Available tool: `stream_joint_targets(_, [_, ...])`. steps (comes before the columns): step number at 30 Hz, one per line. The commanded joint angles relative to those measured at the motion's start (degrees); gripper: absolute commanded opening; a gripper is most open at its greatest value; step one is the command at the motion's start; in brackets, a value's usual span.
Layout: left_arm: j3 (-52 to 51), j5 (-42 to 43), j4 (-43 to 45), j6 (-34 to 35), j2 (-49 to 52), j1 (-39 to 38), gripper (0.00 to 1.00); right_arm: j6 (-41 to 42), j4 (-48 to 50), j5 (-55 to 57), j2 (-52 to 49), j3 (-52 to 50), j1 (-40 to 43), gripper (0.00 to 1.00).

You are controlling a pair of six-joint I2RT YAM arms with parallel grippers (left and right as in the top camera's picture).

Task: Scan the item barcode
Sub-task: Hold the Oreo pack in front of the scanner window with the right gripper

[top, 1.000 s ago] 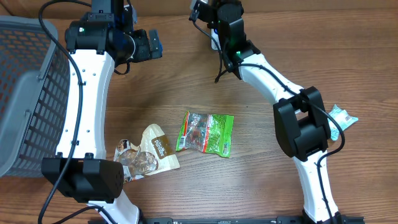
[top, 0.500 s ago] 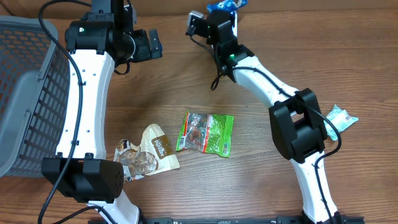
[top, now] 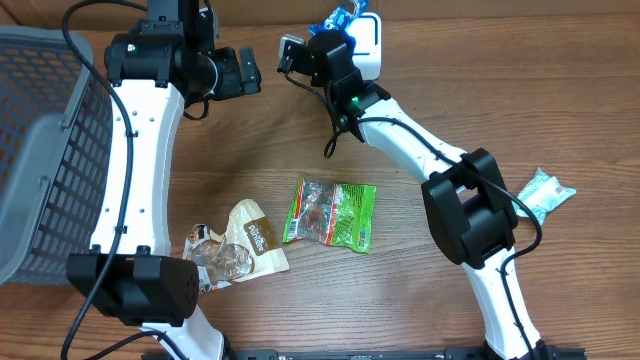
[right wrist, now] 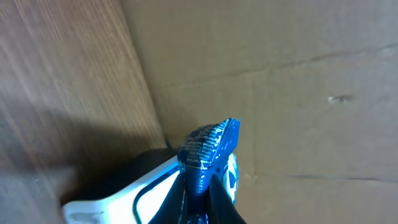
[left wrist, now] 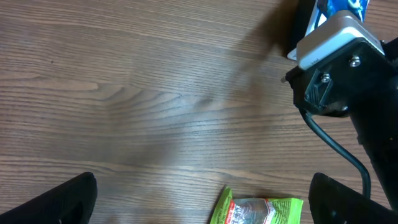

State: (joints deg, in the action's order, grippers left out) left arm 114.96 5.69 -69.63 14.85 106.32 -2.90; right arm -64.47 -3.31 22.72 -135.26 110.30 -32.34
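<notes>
The item is a blue snack packet (top: 335,18), pinched in my right gripper (top: 328,32) at the table's far edge, right beside the white barcode scanner (top: 366,45). In the right wrist view the packet (right wrist: 211,140) sticks up from between the shut fingers of the right gripper (right wrist: 196,177), with the scanner's white body (right wrist: 124,199) just to their left. My left gripper (top: 238,72) hovers open over bare wood at the back left, its gripper (left wrist: 202,205) holding nothing. The packet's blue edge (left wrist: 339,7) shows at the left wrist view's top right.
A grey mesh basket (top: 40,150) fills the left side. A green packet (top: 330,212) lies mid-table, and a tan cookie packet (top: 240,245) sits to its left. A pale teal packet (top: 545,190) lies at the right. A cardboard wall (right wrist: 280,93) stands behind the scanner.
My right arm has moved down and in from the back edge, bringing the blue packet beside the scanner. The left arm has stayed put.
</notes>
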Motion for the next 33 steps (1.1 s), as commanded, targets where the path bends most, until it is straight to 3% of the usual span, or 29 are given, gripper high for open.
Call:
stream_joint_targets(1, [0.8,-0.3,0.0,0.6,0.1,-0.2,1.0,7.4,-2.4,0.3,4.1,1.1,-0.3,0.04])
stream_joint_targets(10, [0.8,-0.3,0.0,0.6,0.1,-0.2,1.0,14.5,-3.0,0.2,5.7,1.1,-0.3,0.04])
stream_joint_targets(19, [0.8,-0.3,0.0,0.6,0.1,-0.2,1.0,28.6,-2.2,0.2,7.1,1.1,1.8,0.04])
stream_joint_targets(33, [0.8,-0.3,0.0,0.6,0.1,-0.2,1.0,29.8,-3.8,-0.9,7.4,1.1,2.5,0.04])
